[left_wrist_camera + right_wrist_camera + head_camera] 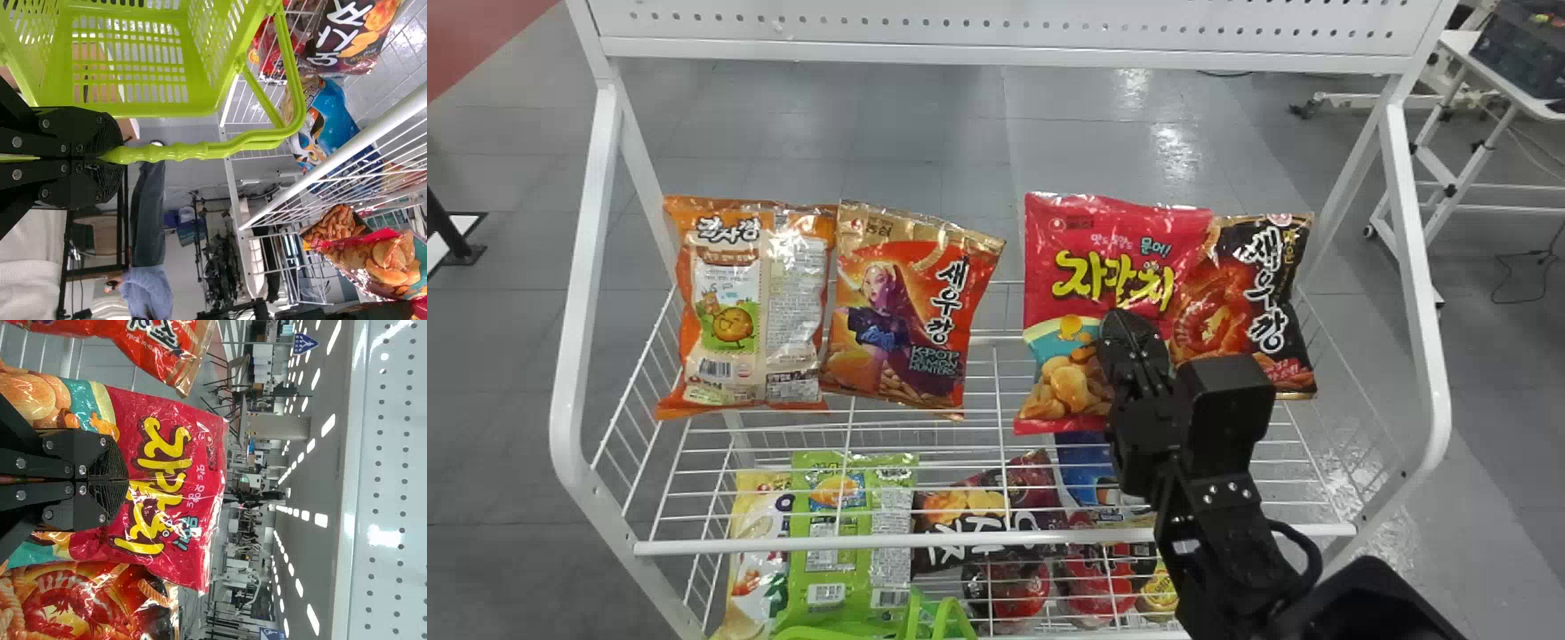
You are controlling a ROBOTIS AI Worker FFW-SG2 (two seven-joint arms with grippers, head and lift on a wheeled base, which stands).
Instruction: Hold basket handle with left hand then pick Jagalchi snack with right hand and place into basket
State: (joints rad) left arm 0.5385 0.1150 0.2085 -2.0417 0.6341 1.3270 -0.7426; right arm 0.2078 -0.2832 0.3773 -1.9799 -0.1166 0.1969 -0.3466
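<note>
My right gripper point(1134, 331) is at the front of the red Jagalchi snack point(1107, 244), which stands upright at the right part of the upper shelf. In the right wrist view the fingers of my right gripper point(125, 480) are closed together on the front film of the Jagalchi snack point(203, 473), which creases at their tips. My left gripper point(110, 156) is shut on the wavy grip of the green basket handle point(190, 151). The green basket point(157, 111) hangs from that handle. Part of the green handle point(912, 613) also appears at the head view's bottom edge.
A dark shrimp snack bag point(1249, 302) overlaps the Jagalchi's right side. An orange bag point(751, 311) and a gold-red bag point(907, 311) stand left. Below are several more bags point(854, 524) behind the white front rail point(996, 540).
</note>
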